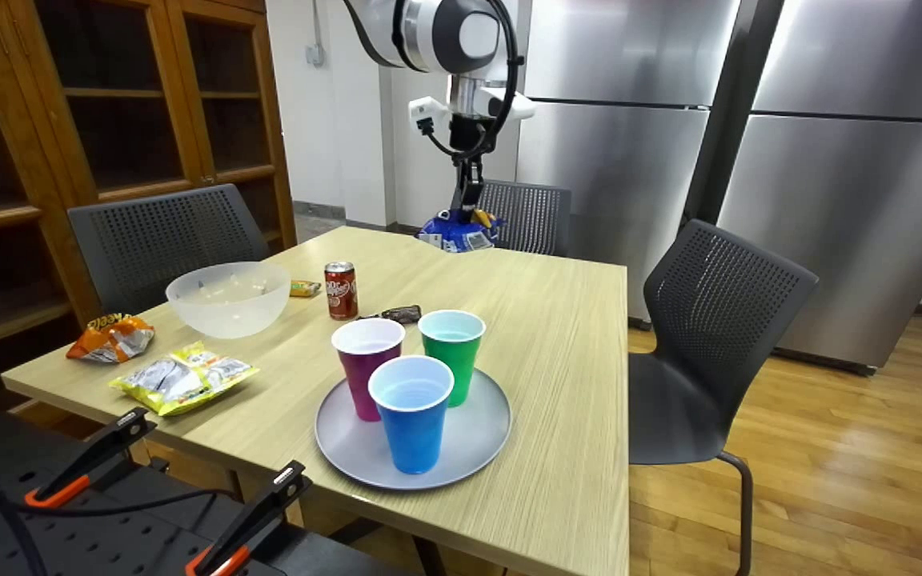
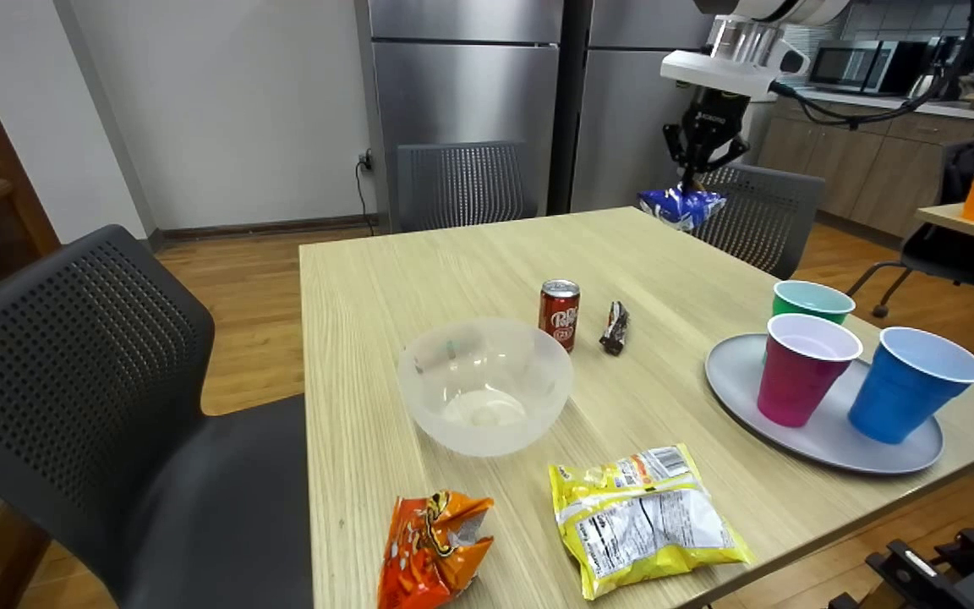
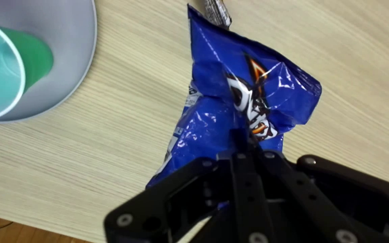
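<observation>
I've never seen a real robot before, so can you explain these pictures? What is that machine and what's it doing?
The machine is a robot arm, and its gripper is like a hand that pinches things. It is closed on a blue snack bag. Two pictures come from cameras outside the robot, looking across the table. The close-up comes from a camera riding on the arm near the gripper. A gray plate on the table holds a purple cup, a green cup and a blue cup. Also on the table are a frosted bowl, a soda can, a yellow bag, an orange bag, a dark wrapped bar and a small packet.
</observation>
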### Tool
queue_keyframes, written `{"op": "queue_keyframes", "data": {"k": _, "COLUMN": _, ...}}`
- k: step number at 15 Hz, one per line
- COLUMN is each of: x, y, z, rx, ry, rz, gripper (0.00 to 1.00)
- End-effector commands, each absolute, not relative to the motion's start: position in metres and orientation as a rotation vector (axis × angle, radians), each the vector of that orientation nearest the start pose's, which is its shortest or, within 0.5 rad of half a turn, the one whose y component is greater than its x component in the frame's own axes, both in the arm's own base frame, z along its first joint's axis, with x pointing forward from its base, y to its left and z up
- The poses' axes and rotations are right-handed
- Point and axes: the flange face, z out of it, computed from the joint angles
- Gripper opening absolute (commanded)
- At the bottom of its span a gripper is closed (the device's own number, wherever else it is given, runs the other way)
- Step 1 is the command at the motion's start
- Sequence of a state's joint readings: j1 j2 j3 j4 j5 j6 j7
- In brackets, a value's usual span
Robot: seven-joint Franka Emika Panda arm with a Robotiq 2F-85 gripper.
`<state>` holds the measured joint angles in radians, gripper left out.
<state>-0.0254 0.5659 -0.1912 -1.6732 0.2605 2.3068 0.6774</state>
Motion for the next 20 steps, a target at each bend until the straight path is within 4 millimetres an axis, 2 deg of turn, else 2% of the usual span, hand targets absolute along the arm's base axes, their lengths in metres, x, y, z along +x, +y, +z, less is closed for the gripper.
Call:
{"op": "queue_keyframes", "data": {"k": 1, "x": 0.648, "y": -0.074, "z": 0.31, "rx": -2.674, "ry": 1.387, "rz": -0.132, "gripper": 0.0}}
{"op": "queue_keyframes", "data": {"k": 9, "x": 0.604, "y": 0.04, "z": 0.317, "rx": -2.806, "ry": 1.1, "rz": -0.11, "gripper": 0.0}}
{"op": "queue_keyframes", "data": {"k": 15, "x": 0.575, "y": 0.106, "z": 0.318, "rx": -2.898, "ry": 0.884, "rz": -0.064, "gripper": 0.0}}
{"op": "queue_keyframes", "data": {"k": 20, "x": 0.553, "y": 0.156, "z": 0.308, "rx": -2.961, "ry": 0.728, "rz": -0.009, "gripper": 0.0}}
